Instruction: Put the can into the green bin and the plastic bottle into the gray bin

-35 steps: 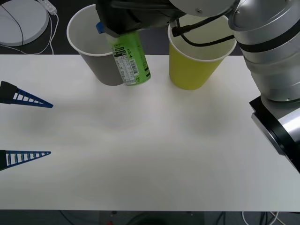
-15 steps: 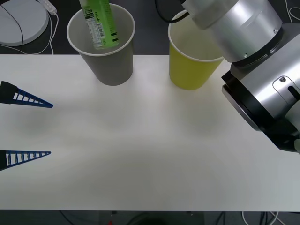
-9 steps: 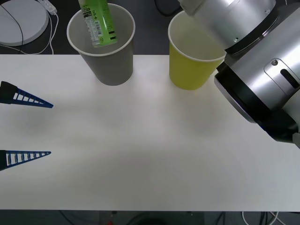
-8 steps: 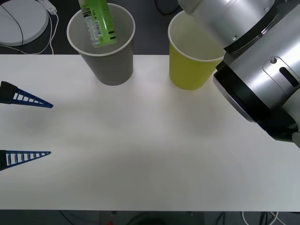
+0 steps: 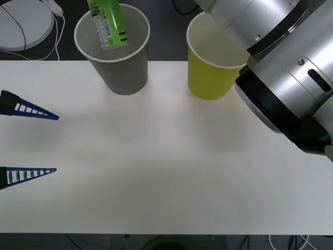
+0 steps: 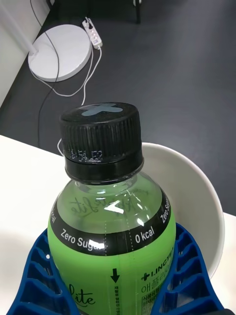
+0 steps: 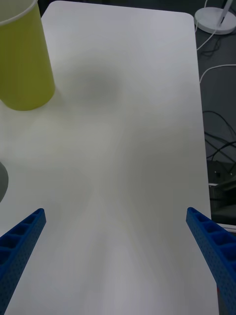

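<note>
Above gray bin (image 5: 115, 57), black-capped green plastic bottle (image 6: 110, 221)

We're in a lab or office test space: plain white table (image 5: 166, 172) on dark gray carpet-like flooring (image 6: 187, 74). Far left, a round white lamp-style base (image 5: 21, 23) sits on the floor with a white power strip (image 6: 92, 32) and loose cables (image 7: 216, 123) running past the table edge.

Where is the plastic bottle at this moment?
In the front view the plastic bottle is at the table's far left, its lower end inside the gray bin, left of the green bin. The right tool grips it.
</note>
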### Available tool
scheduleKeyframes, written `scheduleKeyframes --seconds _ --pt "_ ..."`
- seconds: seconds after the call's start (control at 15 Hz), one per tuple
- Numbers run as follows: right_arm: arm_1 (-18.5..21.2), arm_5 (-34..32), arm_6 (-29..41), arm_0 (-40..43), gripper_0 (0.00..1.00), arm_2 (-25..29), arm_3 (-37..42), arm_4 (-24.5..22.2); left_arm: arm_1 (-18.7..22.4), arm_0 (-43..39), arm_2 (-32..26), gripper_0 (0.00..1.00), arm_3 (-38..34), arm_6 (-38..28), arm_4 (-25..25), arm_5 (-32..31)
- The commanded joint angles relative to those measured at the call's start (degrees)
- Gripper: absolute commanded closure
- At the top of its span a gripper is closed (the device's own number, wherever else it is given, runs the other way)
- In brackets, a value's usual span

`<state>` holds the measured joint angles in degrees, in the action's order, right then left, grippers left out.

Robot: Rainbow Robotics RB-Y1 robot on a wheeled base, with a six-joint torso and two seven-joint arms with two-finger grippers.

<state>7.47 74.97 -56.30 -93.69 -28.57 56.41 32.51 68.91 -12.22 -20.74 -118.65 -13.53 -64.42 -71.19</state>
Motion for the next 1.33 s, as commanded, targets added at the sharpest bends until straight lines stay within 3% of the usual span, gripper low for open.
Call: scheduleKeyframes --seconds 0.07,0.6,0.67,0.73,1.33 --pt "0.0 -0.6 1.1 0.0 1.00 0.0 0.0 -0.7 0.0 0.0 0.0 0.00 0.0 0.0 0.0 0.0" --pt "0.0 -2.6 1.5 -0.2 0.98 0.0 -1.8 -1.1 0.0 0.0 0.0 0.00 0.0 0.0 0.0 0.0" --pt "0.0 -2.6 1.3 -0.2 0.44 -0.1 -1.8 -1.6 0.0 0.0 0.0 0.00 0.0 0.0 0.0 0.0" --pt "-0.2 -2.6 1.0 -0.2 0.00 -0.1 -1.8 -1.8 0.0 0.0 0.0 0.00 0.0 0.0 0.0 0.0" --pt "-0.3 -2.7 1.0 -0.2 0.00 -0.1 -1.3 -2.1 0.0 0.0 0.0 0.00 0.0 0.0 0.0 0.0"
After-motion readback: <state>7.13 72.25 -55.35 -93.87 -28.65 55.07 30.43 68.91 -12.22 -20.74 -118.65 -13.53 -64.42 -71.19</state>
